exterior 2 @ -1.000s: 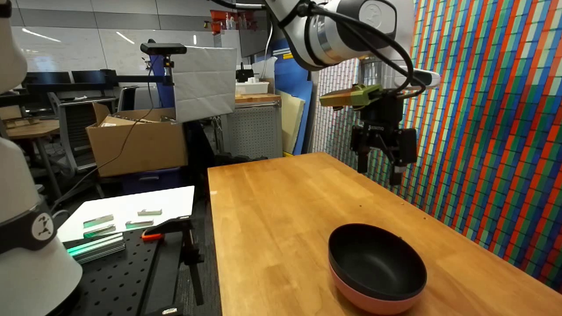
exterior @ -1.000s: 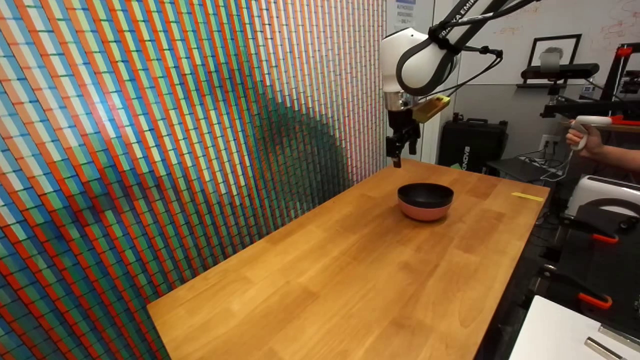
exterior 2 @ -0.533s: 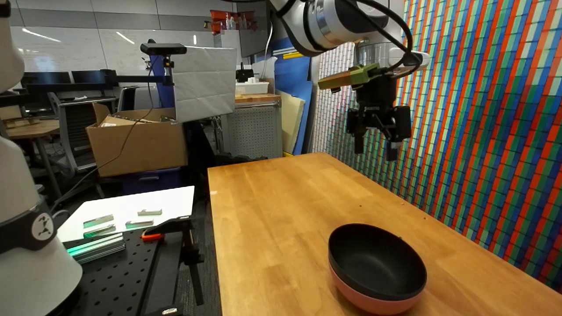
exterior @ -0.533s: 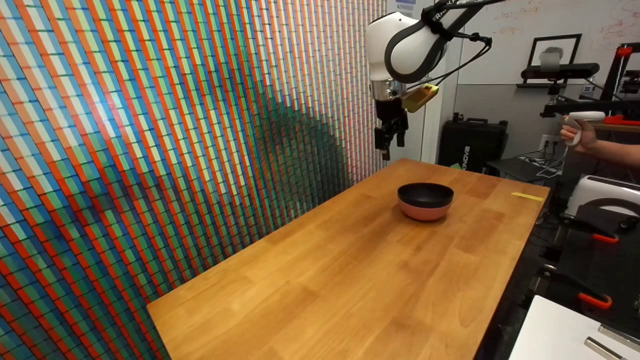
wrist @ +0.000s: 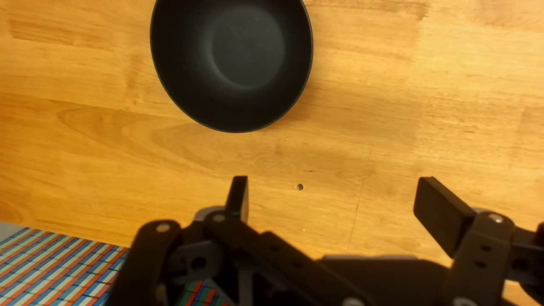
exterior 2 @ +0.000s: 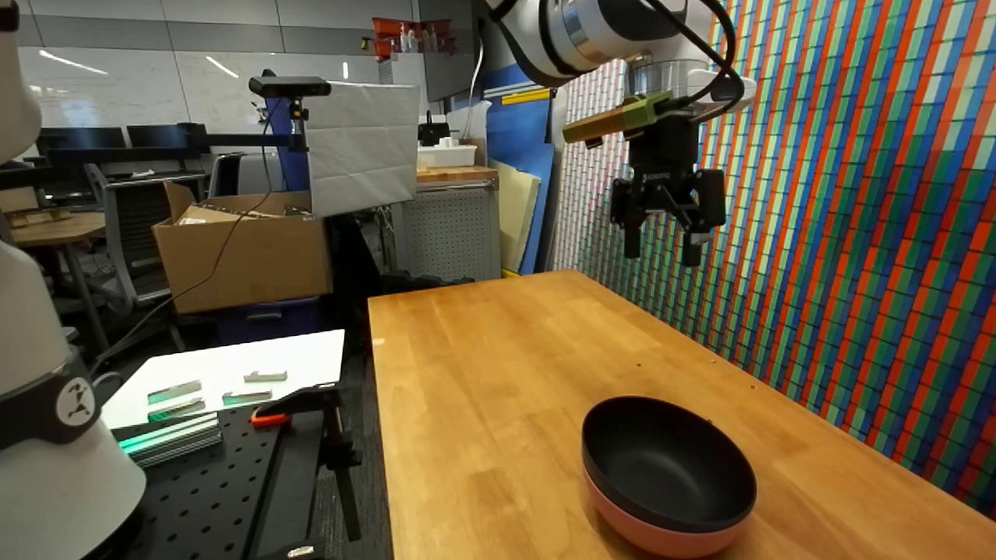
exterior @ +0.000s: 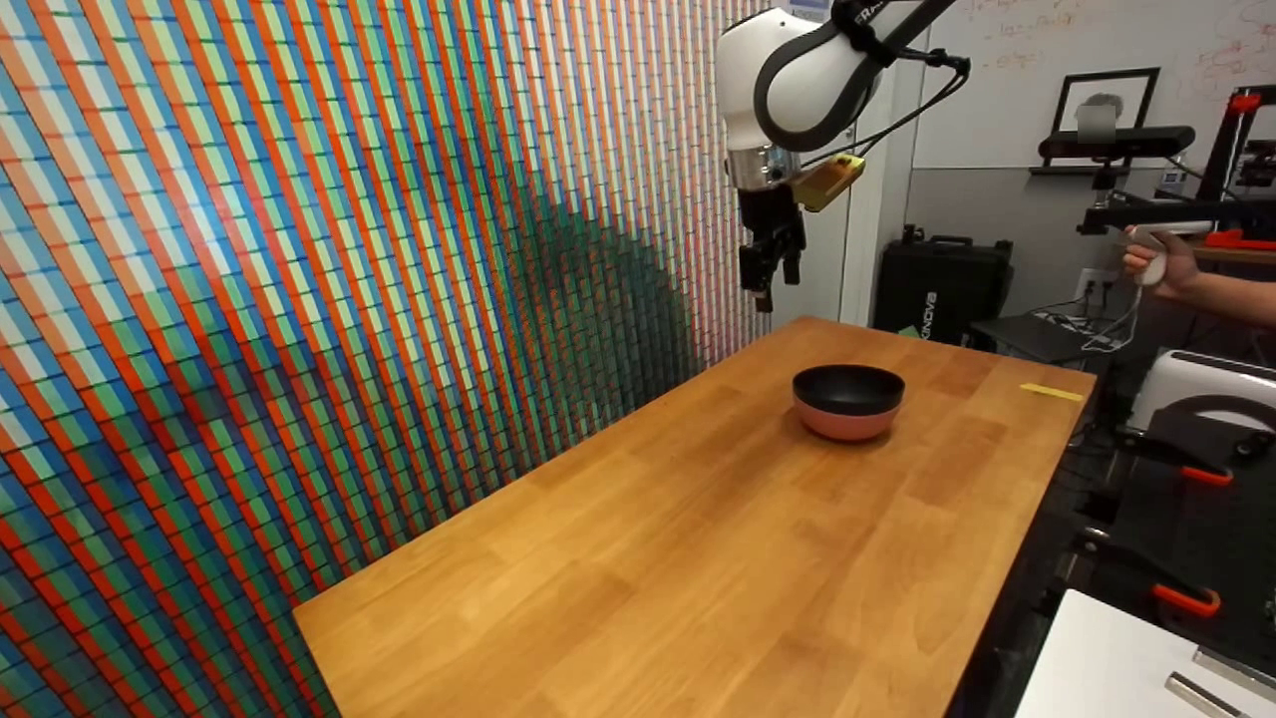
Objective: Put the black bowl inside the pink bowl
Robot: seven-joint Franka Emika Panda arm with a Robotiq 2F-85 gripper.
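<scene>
My jaws are spread wide, the grip released, and in the wrist view bare wood of the table [wrist: 382,127] shows between my fingers [wrist: 442,216].

In an exterior view the wall [exterior: 399,249] comes first at the left, striped in orange, blue, green and white, running along the table's long left edge. Near the far end of that edge hangs my white arm [exterior: 733,85], a yellow-green block [exterior: 827,184] at its wrist, and under it my gripper [exterior: 778,289], above tabletop height, fingers pointing down.

Lower and to the right, well apart from my fingers, the pink bowl [exterior: 847,428] stands on the wood, nearer the table's far edge than its near one. The black bowl [exterior 2: 665,459] sits upright inside it; in both exterior views the black rim rises above the pink. In the wrist view I look down into the black bowl and the pink one is hidden.

Beyond the far edge is a black case [exterior: 942,289]. Near the far right corner a yellow strip [exterior: 1052,392] lies on the table. Past the right edge, toward its near end, a white board [exterior: 1107,658] bears metal bars [exterior: 1196,693]. Opposite the far right corner a hand [exterior: 1176,267] holds a white device [exterior: 1154,269], and below it are black clamps [exterior: 1186,599] with orange ends.
</scene>
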